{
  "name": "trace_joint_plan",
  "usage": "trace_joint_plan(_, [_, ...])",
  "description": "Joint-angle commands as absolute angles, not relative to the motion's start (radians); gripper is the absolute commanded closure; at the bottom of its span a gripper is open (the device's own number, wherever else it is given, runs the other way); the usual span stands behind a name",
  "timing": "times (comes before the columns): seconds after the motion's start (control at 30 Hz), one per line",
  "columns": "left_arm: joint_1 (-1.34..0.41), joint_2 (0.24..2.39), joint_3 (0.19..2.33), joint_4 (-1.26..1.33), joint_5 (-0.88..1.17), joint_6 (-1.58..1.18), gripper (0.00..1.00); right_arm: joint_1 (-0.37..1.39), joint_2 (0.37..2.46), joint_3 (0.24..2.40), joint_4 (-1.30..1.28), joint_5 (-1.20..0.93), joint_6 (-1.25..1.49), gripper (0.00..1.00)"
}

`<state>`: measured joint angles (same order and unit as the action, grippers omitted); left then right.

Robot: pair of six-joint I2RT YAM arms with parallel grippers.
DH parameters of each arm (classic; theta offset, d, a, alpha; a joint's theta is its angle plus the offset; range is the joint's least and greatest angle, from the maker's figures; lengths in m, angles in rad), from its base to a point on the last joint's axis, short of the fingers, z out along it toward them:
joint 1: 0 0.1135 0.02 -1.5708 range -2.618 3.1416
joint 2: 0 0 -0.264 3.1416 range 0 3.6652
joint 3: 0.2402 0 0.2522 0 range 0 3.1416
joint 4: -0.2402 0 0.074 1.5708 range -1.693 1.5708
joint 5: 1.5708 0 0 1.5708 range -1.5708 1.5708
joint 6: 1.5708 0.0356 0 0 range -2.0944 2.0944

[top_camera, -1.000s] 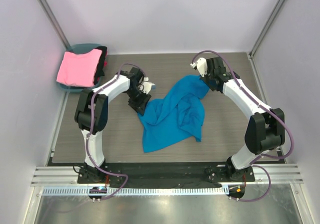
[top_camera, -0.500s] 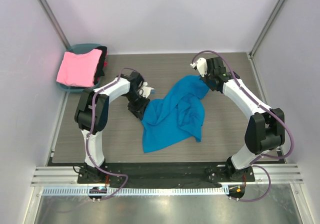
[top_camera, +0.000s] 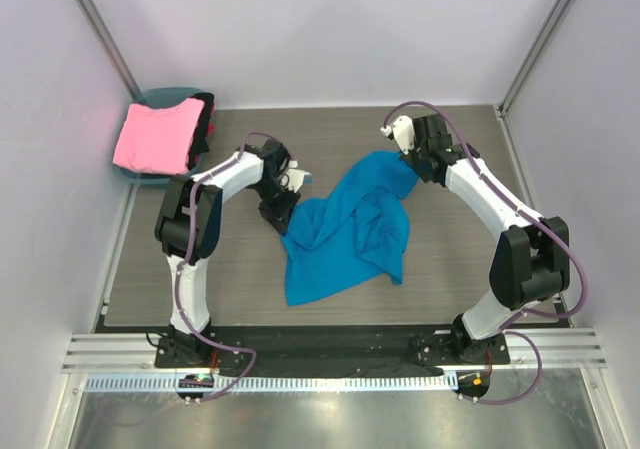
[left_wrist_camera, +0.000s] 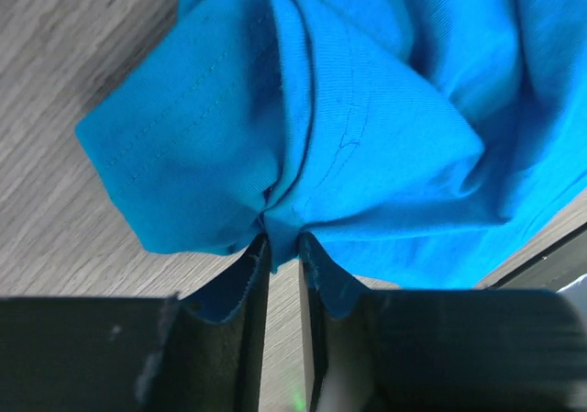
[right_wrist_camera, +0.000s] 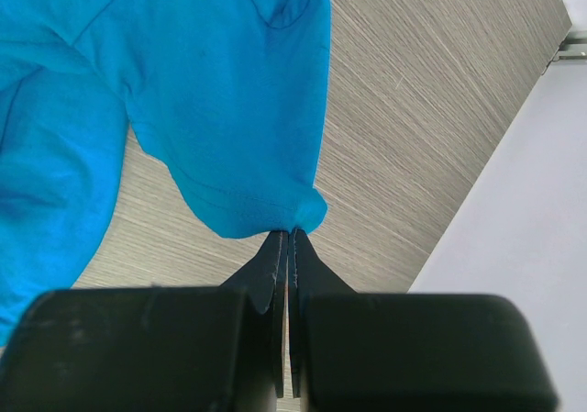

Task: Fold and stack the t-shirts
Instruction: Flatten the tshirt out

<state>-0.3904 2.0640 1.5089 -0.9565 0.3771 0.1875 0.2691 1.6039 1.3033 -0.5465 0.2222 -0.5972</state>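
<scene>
My left claw point(left_wrist_camera: 282, 247) and right claw point(right_wrist_camera: 289, 238) each pinch the crumpled blue t-shirt point(top_camera: 345, 229) lying between them on the bench point(top_camera: 450, 259), a pink t-shirt point(top_camera: 155, 134) draping the teal basket point(top_camera: 162, 95) far left.

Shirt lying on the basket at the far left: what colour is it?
The shirt is pink; the top external view shows it best.

The left arm point(top_camera: 215, 177) and right arm point(top_camera: 487, 194) share white shell links between black joint housings, a thin purple cable point(top_camera: 425, 105) looping loosely along each, while the left pincer point(left_wrist_camera: 282, 251) and right pincer point(right_wrist_camera: 289, 242) end in flat matte-black fingers.
</scene>
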Motion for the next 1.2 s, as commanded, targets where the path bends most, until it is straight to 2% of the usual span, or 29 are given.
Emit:
trace_joint_plan(0.0, [-0.391, 2.062, 1.548, -0.966, 0.407, 0.186, 0.81, 0.273, 1.592, 1.31, -0.523, 0.227, -0.606, 0.99])
trace_joint_plan(0.2, [-0.391, 2.034, 1.558, -0.98, 0.38, 0.19, 0.77, 0.273, 1.6, 1.313, -0.52, 0.219, -0.603, 0.99])
trace_joint_plan(0.8, [-0.393, 2.01, 1.563, -0.986, 0.348, 0.179, 0.78, 0.273, 1.602, 1.308, -0.508, 0.21, -0.595, 0.99])
trace_joint_plan(0.87, [-0.394, 2.003, 1.565, -0.983, 0.333, 0.179, 0.74, 0.273, 1.6, 1.308, -0.508, 0.21, -0.595, 0.99])
trace_joint_plan(1.17, [-0.402, 1.996, 1.569, -0.985, 0.325, 0.176, 0.76, 0.273, 1.601, 1.307, -0.505, 0.207, -0.594, 0.99])
